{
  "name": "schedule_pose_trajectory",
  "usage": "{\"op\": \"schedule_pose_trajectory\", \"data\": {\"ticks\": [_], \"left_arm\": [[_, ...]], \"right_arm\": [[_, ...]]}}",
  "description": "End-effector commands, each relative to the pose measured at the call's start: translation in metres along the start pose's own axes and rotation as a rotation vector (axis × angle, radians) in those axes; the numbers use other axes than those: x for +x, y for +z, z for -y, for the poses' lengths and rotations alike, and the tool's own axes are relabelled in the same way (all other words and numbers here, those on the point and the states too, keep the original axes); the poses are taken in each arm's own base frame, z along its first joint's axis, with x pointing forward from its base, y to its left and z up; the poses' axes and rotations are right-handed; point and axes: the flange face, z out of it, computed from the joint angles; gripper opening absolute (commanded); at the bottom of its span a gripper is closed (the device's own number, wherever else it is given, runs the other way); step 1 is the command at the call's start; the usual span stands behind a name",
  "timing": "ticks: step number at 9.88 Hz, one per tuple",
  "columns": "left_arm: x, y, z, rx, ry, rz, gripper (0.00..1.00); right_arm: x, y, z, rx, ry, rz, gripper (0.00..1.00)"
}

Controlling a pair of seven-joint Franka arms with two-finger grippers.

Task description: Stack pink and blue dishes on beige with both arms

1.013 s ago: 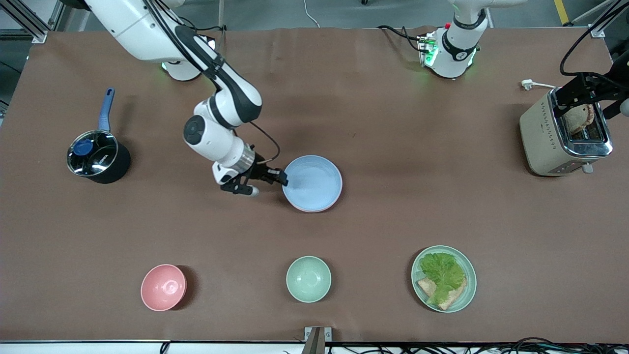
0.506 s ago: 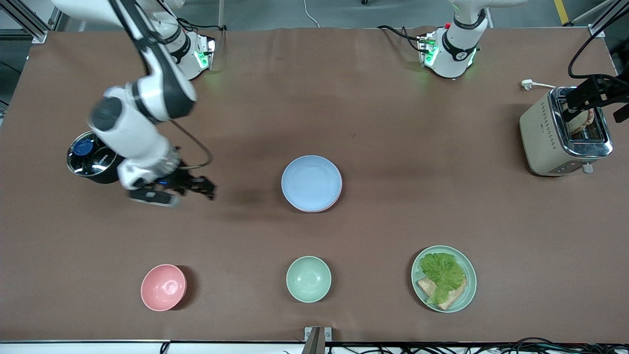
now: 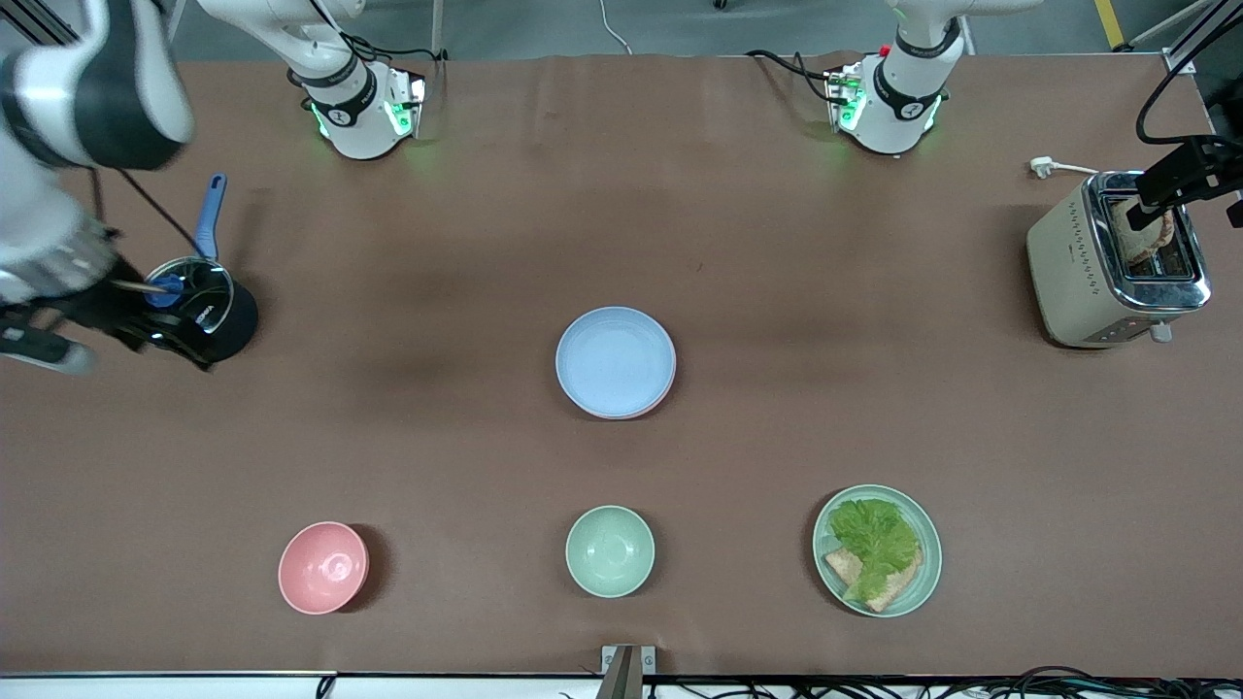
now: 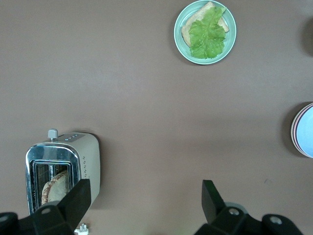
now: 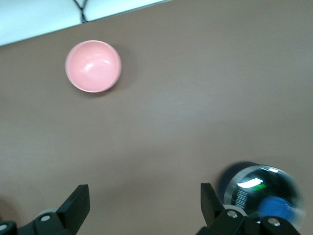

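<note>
The pale blue plate [image 3: 616, 359] lies on top of a stack at the table's middle. Under it only a thin pink plate rim [image 3: 649, 410] shows. The beige plate is hidden beneath them. The left wrist view catches the stack's blue top [image 4: 308, 131] and pink rim [image 4: 294, 128] at its border. My right gripper [image 3: 117, 325] hangs open and empty over the black pot [image 3: 194, 311], far from the stack. Its fingers [image 5: 78, 205] stand wide apart above bare table. My left gripper [image 3: 1185, 184] is open and empty over the toaster [image 3: 1097, 262].
A deep pink bowl [image 3: 323, 567], a mint bowl [image 3: 610, 550] and a mint plate with lettuce and bread [image 3: 877, 549] line the edge nearest the front camera. The toaster holds a slice of bread; its plug [image 3: 1044, 165] lies beside it.
My right gripper let go of the blue plate's rim and swung away toward the right arm's end of the table, ending over the pot. The stack stayed put.
</note>
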Motion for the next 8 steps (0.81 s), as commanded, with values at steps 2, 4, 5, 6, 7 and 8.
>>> {"op": "schedule_pose_trajectory", "data": {"ticks": [2, 4, 5, 6, 7, 8], "left_arm": [[-0.003, 0.017, -0.006, -0.020, -0.023, 0.051, 1.00], [-0.005, 0.019, -0.007, -0.052, -0.025, 0.059, 1.00], [-0.006, 0.019, -0.007, -0.052, -0.025, 0.061, 1.00], [-0.006, 0.019, -0.008, -0.050, -0.019, 0.061, 1.00], [-0.006, 0.020, -0.008, -0.045, -0.011, 0.061, 1.00], [-0.005, 0.020, -0.007, -0.033, -0.009, 0.057, 1.00]], "right_arm": [[0.002, -0.077, -0.055, 0.005, -0.002, 0.072, 1.00], [-0.005, -0.119, -0.067, 0.023, 0.017, 0.115, 1.00], [-0.005, -0.114, -0.068, 0.040, 0.005, 0.134, 1.00], [-0.003, -0.114, -0.067, 0.047, 0.003, 0.122, 1.00], [-0.002, -0.111, -0.067, 0.048, 0.000, 0.119, 1.00], [-0.003, -0.111, -0.064, 0.048, -0.008, 0.120, 1.00]]}}
